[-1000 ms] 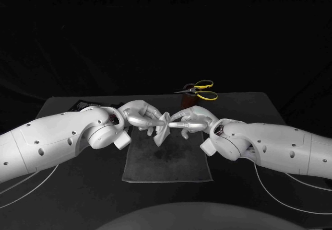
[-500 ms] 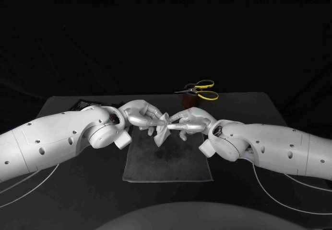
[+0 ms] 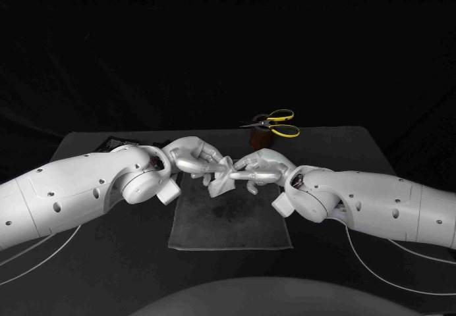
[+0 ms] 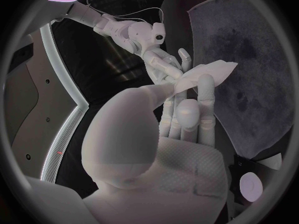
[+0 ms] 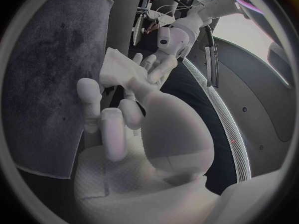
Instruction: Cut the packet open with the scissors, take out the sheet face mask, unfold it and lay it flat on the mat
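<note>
A folded white sheet mask (image 3: 221, 183) hangs between my two hands above the far end of the grey mat (image 3: 228, 224). My left hand (image 3: 195, 158) grips its one side and my right hand (image 3: 261, 166) pinches the other, fingertips almost meeting. In the left wrist view the mask (image 4: 206, 72) sticks out past my left hand (image 4: 187, 119), with the right hand (image 4: 165, 64) touching it over the mat (image 4: 255, 59). The right wrist view shows the mask (image 5: 118, 67) held between my right hand (image 5: 118, 119) and the left hand (image 5: 156, 64). The scissors (image 3: 275, 123), yellow-handled, stand at the back.
The scissors sit in a brown holder (image 3: 258, 139) behind the mat's far right corner. A dark packet (image 3: 122, 142) lies at the table's back left, behind my left arm. Both forearms cross the table on either side of the mat.
My right hand's fingers have closed in a little toward the left hand, and the hanging part of the mask between them now looks wider. The scissors and mat have not moved.
</note>
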